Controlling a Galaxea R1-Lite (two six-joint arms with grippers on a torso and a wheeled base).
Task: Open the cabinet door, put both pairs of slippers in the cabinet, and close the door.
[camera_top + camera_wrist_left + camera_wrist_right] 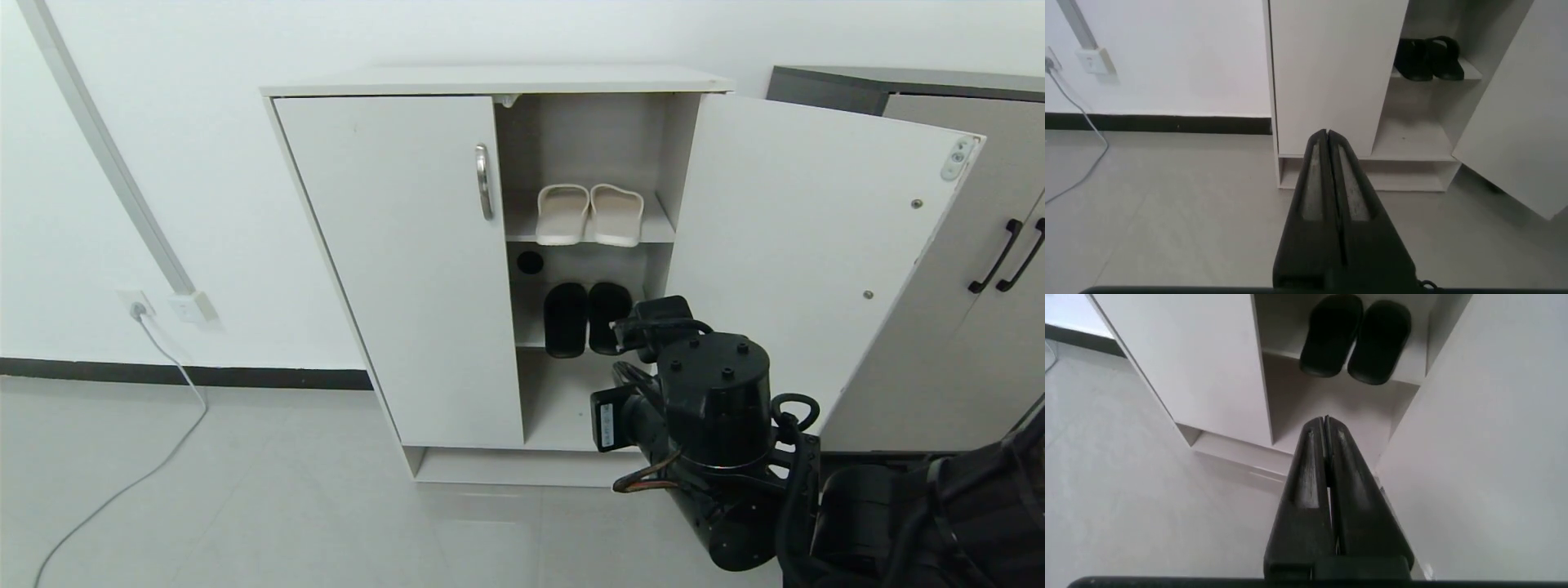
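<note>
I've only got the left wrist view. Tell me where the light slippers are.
Observer: The white slippers lie side by side on the upper shelf, directly above the black slippers.
Operator: Now report the right gripper.
Observer: The right gripper has its fingers shut on nothing and points into the cabinet just below the black slippers.
</note>
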